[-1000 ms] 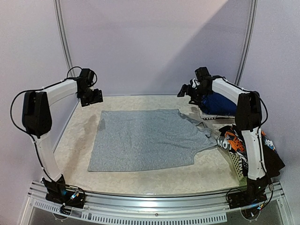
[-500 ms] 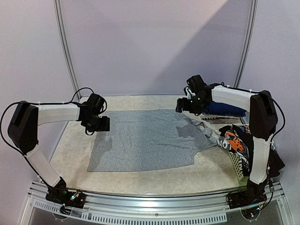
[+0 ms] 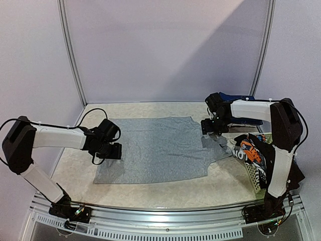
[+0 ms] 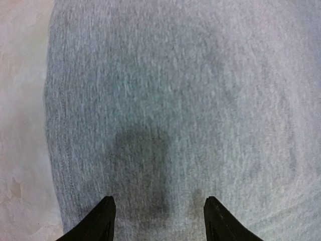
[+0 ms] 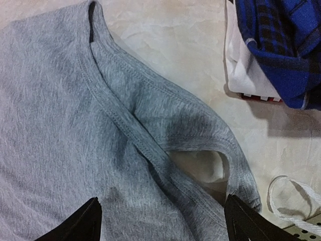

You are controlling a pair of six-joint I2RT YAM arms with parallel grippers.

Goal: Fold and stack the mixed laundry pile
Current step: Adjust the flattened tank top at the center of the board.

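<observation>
A grey shirt (image 3: 155, 148) lies spread flat on the table. My left gripper (image 3: 111, 150) hovers over its left part, jaws open and empty, with only grey cloth (image 4: 175, 100) below the fingertips (image 4: 108, 218). My right gripper (image 3: 209, 128) is open over the shirt's right side, above a folded-in sleeve (image 5: 200, 125) and its seam. The rest of the laundry pile sits at the right: an orange-black-white printed piece (image 3: 249, 150) and black cloth (image 3: 293, 170) in the basket, and a navy blue piece (image 3: 241, 108) behind my right arm.
The white lattice basket (image 3: 255, 176) stands at the table's right edge. The blue checked cloth (image 5: 281, 45) rests on a white folded item (image 5: 246, 75). A white cord loop (image 5: 286, 201) lies next to the sleeve. Bare marbled tabletop (image 3: 75, 165) borders the shirt.
Both arms have swung in from the back corners and come down over the shirt, the left to its left part, the right to its right sleeve. The left jaws have narrowed somewhat.
</observation>
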